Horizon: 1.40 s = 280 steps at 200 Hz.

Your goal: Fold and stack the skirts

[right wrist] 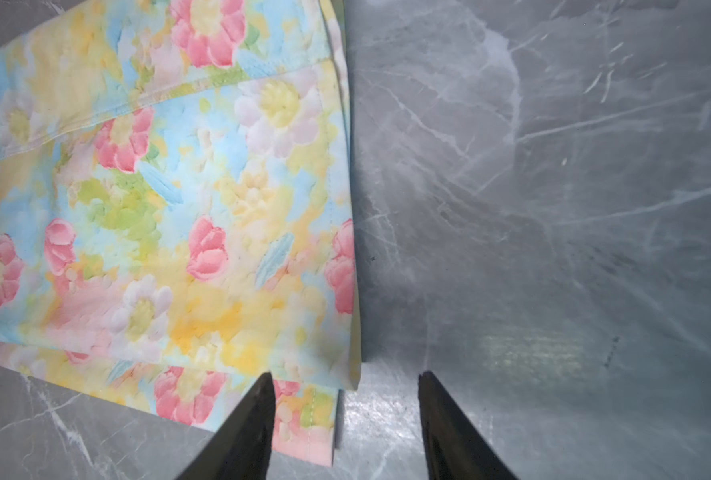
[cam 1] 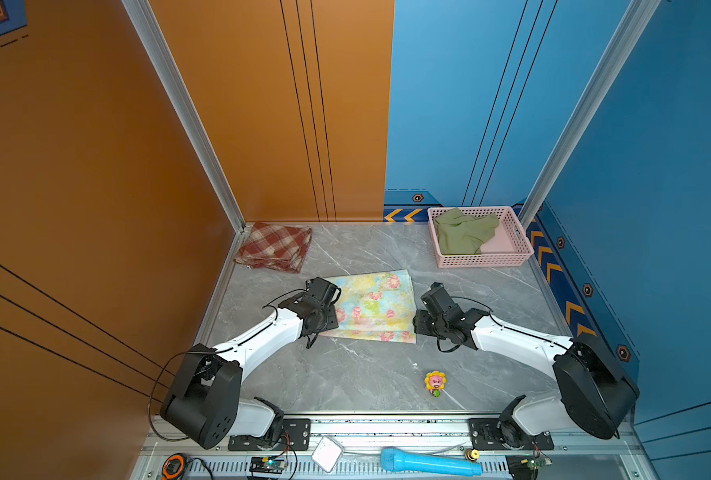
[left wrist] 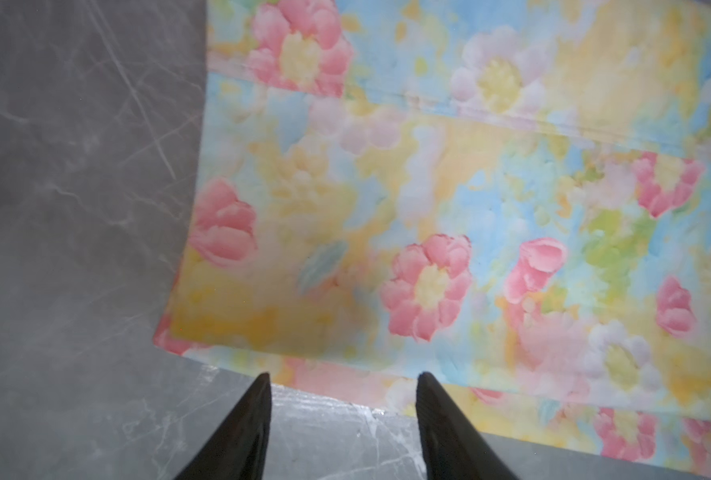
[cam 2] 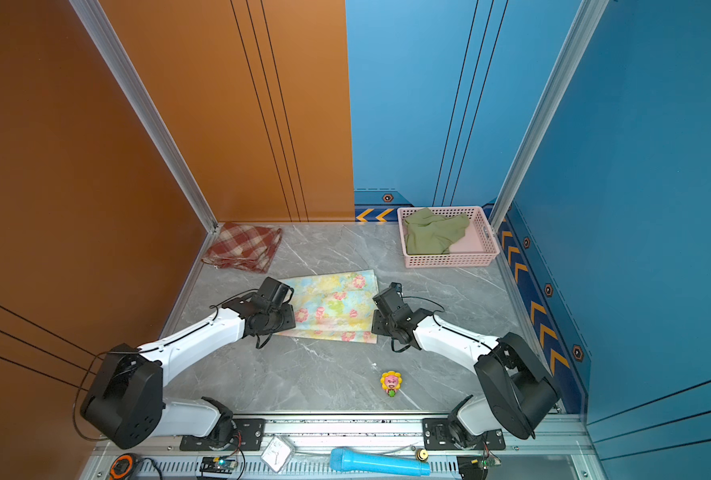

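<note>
Between parted left pincer (left wrist: 343,376) and right pincer (right wrist: 345,376), floral skirt (cam 1: 372,305), folded flat

Three skirts: plaid (cam 1: 274,246), floral (cam 1: 372,307), olive (cam 1: 462,237). One pink basket (cam 1: 482,260). One flower toy (cam 1: 435,383).

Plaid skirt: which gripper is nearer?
Left. Left gripper: near-left corner of the floral skirt, the plaid skirt beyond it. Right gripper: its near-right corner, farther off.
</note>
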Tool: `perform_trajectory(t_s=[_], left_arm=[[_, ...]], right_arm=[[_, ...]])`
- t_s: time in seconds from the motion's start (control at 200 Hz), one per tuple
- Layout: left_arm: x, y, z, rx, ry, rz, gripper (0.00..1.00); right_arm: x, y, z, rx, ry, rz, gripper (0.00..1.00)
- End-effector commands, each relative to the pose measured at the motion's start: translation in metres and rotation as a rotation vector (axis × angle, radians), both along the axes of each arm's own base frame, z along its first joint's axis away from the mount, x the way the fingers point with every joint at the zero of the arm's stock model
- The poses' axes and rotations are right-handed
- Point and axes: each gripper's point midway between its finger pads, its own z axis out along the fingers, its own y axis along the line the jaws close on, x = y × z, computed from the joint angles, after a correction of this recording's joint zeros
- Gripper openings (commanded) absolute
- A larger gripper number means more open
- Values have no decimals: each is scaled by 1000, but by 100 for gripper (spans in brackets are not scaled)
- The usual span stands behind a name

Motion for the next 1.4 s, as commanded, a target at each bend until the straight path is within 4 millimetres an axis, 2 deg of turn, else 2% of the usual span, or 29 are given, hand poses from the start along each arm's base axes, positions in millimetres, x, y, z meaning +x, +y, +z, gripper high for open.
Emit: perform_trajectory(t_s=[0.0, 0.09, 0.29, 0.471, 0.631, 1.086, 1.397], left_arm=[[0, -36, 9, -8, -62, -132, 53], [-7, -68, 9, -12, -93, -258, 50], [-27, -132, -10, -20, -80, -500, 48], [-29, -168, -19, -51, -77, -574, 46], [-26, -178, -25, -74, -73, -579, 42], [-35, -171, -41, -62, -27, -572, 24], [-40, -171, -49, -66, 1, -573, 15]], right_arm=[[2, 5, -6, 65, 15, -51, 55], [3, 3, -8, 80, 17, -70, 54], [4, -4, -7, 102, 9, -97, 51], [4, -6, -10, 146, 2, -117, 50], [4, -5, -15, 171, 5, -126, 48], [11, 2, -16, 235, -6, -138, 46], [10, 5, -19, 240, 6, -130, 34]])
